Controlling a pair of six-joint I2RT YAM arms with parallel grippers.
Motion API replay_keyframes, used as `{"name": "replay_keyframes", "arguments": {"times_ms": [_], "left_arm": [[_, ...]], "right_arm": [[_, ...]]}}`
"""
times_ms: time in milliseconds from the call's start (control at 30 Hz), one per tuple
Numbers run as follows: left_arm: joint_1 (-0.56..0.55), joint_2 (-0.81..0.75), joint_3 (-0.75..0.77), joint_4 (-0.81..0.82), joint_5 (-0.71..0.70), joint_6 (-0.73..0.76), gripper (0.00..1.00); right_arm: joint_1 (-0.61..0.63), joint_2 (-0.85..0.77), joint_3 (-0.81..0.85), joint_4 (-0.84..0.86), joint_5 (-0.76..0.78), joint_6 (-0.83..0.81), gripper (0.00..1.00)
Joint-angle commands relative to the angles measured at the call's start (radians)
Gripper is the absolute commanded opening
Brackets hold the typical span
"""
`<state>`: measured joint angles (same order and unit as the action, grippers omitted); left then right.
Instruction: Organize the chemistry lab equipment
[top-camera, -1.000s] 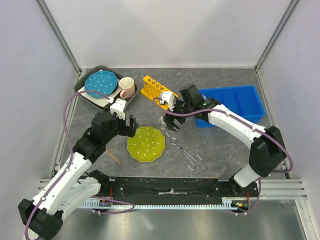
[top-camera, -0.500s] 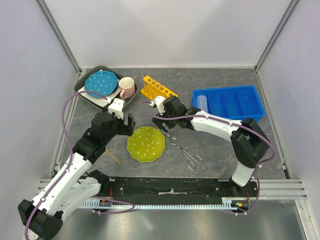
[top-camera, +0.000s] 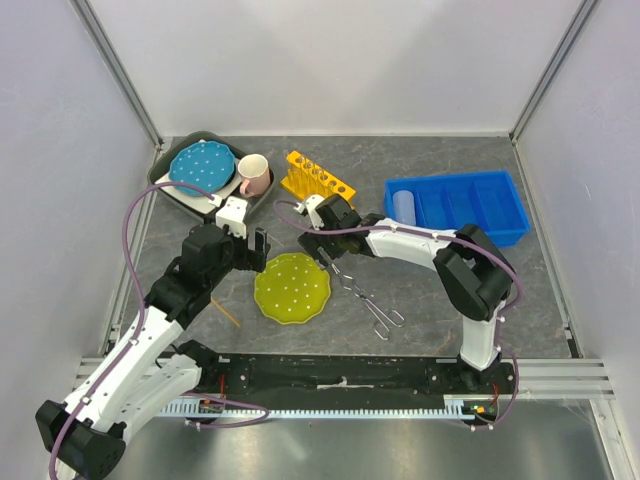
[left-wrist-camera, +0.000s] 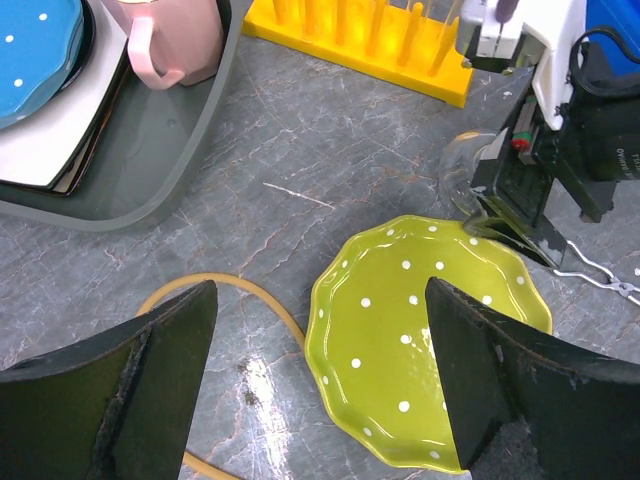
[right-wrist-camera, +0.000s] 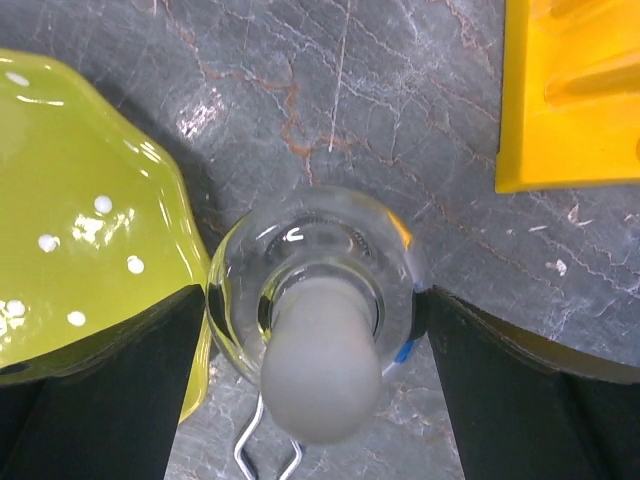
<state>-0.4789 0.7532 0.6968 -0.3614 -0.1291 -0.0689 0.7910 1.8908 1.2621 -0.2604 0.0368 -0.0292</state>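
A small clear flask (right-wrist-camera: 315, 270) with a grey cap (right-wrist-camera: 320, 375) stands upright on the table between the fingers of my right gripper (right-wrist-camera: 315, 300). That gripper is open, with a finger close on each side of the glass. From above, my right gripper (top-camera: 325, 240) covers the flask. The yellow test-tube rack (top-camera: 318, 178) stands just behind it. Metal tongs (top-camera: 365, 298) lie on the table in front. A white squeeze bottle (top-camera: 403, 205) lies in the blue bin (top-camera: 470, 190). My left gripper (left-wrist-camera: 318, 290) hangs open and empty above the left edge of the yellow-green plate (left-wrist-camera: 430, 340).
A grey tray (top-camera: 170, 190) at the back left holds a blue dotted plate (top-camera: 200, 162) and a pink mug (top-camera: 254, 173). A thin yellow cord (left-wrist-camera: 250, 295) curls on the table left of the yellow-green plate (top-camera: 292, 287). The plate's rim lies right beside the flask.
My right arm has swung left from beside the blue bin and lowered its open gripper around the flask. The white bottle now shows in the bin. The left arm has not moved.
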Motion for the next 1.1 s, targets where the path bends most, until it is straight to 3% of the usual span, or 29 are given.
{"name": "replay_keyframes", "arguments": {"times_ms": [0, 1067], "left_arm": [[0.0, -0.009, 0.001, 0.029, -0.014, 0.031, 0.91], [0.0, -0.014, 0.003, 0.026, -0.01, 0.031, 0.91]], "right_arm": [[0.001, 0.037, 0.066, 0.003, 0.028, 0.017, 0.98], [-0.096, -0.01, 0.106, -0.074, -0.08, -0.032, 0.98]]}}
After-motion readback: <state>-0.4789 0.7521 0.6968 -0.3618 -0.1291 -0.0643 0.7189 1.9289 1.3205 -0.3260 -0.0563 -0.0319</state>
